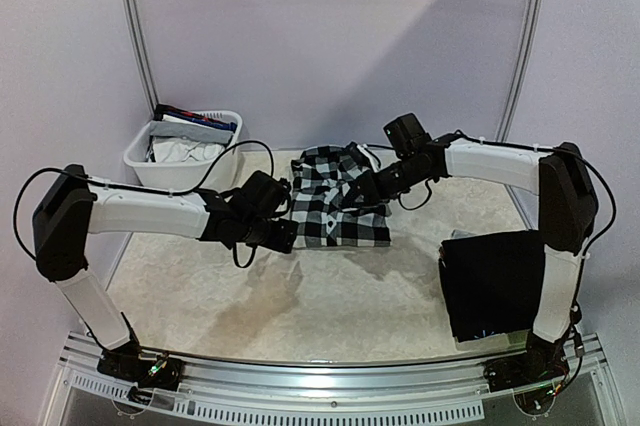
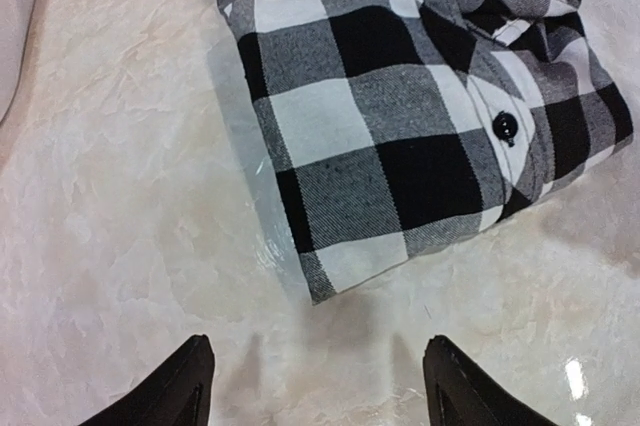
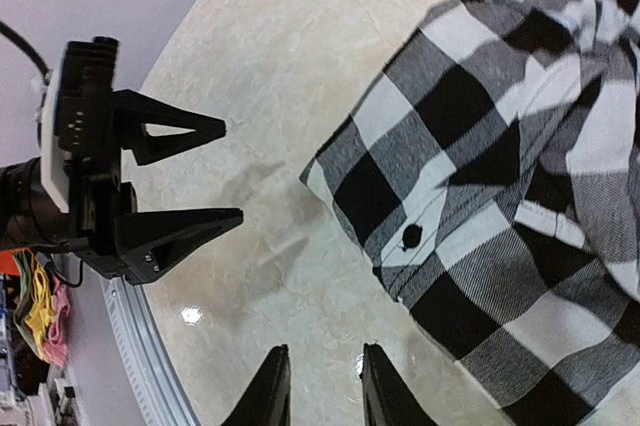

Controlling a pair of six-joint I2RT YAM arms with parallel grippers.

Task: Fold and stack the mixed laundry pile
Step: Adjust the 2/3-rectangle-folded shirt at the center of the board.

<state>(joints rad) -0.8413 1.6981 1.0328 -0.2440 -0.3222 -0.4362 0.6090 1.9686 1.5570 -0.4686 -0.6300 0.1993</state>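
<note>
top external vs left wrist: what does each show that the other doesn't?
Top external only: basket of clothes, black garment at right, both arms, right tool. Left wrist only: the left tool close up, open and empty. Both: checkered shirt on the table.

Bright, even light; glare spots on the table [image 2: 575, 376]
</note>
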